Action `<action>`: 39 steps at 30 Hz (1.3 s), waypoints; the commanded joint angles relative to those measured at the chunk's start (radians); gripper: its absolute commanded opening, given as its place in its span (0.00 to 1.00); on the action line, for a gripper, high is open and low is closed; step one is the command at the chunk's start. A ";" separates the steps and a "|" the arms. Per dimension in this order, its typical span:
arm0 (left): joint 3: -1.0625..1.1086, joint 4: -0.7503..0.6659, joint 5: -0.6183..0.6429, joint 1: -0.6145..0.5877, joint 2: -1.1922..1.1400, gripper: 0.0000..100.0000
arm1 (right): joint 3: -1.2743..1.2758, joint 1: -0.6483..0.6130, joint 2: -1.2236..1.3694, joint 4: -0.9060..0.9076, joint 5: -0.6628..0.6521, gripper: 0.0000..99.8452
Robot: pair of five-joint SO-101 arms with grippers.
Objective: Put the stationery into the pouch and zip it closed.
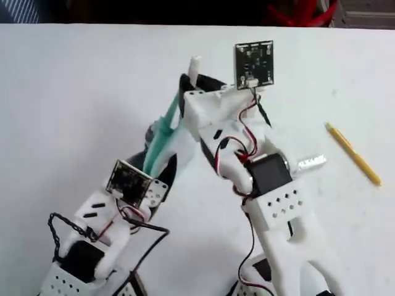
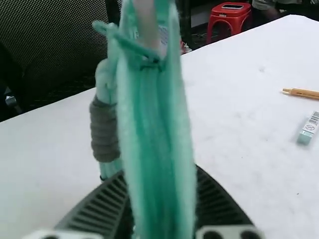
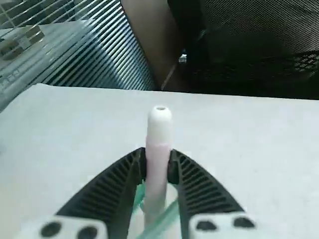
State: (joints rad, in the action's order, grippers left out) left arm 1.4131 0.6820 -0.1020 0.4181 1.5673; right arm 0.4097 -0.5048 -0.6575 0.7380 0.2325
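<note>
Okay, my left end effector (image 2: pixel 160 174) clamps the fuzzy teal fabric pouch (image 2: pixel 154 109) over the white bench (image 1: pixel 74 92), probably steadying it for the pale cylindrical marker (image 3: pixel 159 127) my right end effector (image 3: pixel 158 155) grips.

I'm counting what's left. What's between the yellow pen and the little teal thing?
Nothing: bare table between the yellow pen and little teal thing, seen in the left wrist view.
</note>
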 commanded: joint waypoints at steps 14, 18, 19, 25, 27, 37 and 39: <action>-0.003 0.005 -0.006 0.010 0.008 0.11 | -0.364 0.148 0.005 0.259 -0.081 0.29; -0.003 0.005 -0.006 0.010 0.008 0.11 | -0.373 0.369 0.012 0.300 -0.126 0.29; -0.003 0.005 -0.006 0.010 0.008 0.11 | -0.364 0.421 0.015 0.306 -0.167 0.29; -0.003 0.005 -0.006 0.010 0.008 0.11 | -0.264 0.676 0.117 0.278 -0.500 0.23; -0.003 0.006 -0.006 0.008 0.008 0.12 | -0.247 0.743 0.180 0.257 -0.600 0.18; -0.066 0.110 0.170 -0.039 0.008 0.23 | -0.390 0.914 0.731 0.243 -0.928 0.22; -0.071 0.117 0.170 -0.044 0.008 0.23 | -0.456 0.920 0.858 0.246 -0.970 0.22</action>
State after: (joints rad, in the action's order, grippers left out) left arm 1.4055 0.7725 0.0453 0.3936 1.5673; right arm 0.0921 0.3913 -0.0054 0.9973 -0.6483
